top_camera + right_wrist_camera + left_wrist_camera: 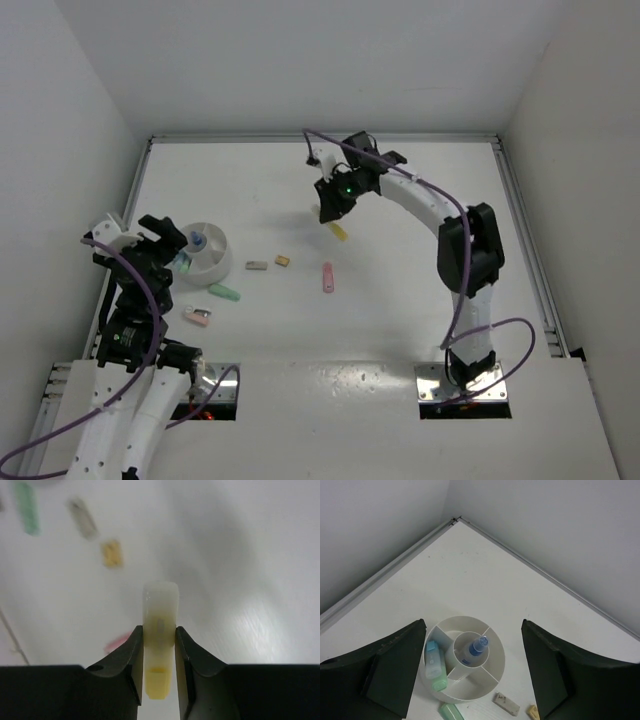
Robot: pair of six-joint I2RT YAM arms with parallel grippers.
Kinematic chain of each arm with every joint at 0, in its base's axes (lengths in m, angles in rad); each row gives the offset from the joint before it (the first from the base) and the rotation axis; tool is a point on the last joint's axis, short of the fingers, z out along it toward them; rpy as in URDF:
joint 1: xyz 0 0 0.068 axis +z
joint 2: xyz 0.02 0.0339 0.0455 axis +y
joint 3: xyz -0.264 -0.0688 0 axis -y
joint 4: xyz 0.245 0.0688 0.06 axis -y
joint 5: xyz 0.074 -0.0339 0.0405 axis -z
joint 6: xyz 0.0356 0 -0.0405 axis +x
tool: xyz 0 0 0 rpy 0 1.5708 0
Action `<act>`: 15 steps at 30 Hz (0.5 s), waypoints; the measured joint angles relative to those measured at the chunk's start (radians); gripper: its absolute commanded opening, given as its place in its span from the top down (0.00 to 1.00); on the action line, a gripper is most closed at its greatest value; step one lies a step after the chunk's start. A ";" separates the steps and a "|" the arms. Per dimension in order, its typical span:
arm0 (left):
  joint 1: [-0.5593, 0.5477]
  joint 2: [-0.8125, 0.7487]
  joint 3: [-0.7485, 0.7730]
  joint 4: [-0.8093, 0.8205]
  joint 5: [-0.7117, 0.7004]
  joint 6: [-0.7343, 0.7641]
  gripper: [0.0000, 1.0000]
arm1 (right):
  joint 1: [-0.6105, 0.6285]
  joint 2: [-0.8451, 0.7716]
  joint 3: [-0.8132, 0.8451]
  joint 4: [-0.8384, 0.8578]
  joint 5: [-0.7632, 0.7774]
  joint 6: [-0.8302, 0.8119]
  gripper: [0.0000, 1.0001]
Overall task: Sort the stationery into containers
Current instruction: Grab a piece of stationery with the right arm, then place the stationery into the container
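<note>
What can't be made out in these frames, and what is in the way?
Top view: the bowl's left side, hidden under the left gripper.
Left wrist: the green marker is cut off by the bottom edge; the tan block sits partly behind the left gripper.
Right wrist: the table beyond the yellow marker is blurred; the pink marker is half hidden by the right gripper.

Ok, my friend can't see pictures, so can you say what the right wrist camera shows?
The right end effector pinches a yellow marker between its two black fingers, seen close up. Behind it the white table looks blurry, with a green marker, a grey block, a tan block and a bit of a pink marker lying on it.
</note>
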 measured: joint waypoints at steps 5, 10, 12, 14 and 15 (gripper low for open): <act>0.016 -0.001 -0.004 0.003 -0.028 0.000 0.17 | 0.068 -0.134 0.029 0.326 -0.242 0.086 1.00; 0.018 -0.047 -0.022 -0.001 -0.087 -0.002 0.17 | 0.165 -0.013 0.261 0.561 -0.374 0.255 1.00; 0.018 -0.070 -0.024 -0.002 -0.115 -0.005 0.17 | 0.200 0.058 0.337 0.612 -0.375 0.295 1.00; 0.018 -0.098 -0.025 -0.001 -0.143 -0.010 0.17 | 0.234 0.121 0.366 0.664 -0.377 0.328 1.00; 0.018 -0.116 -0.026 -0.001 -0.156 -0.015 0.17 | 0.249 0.147 0.366 0.690 -0.377 0.346 1.00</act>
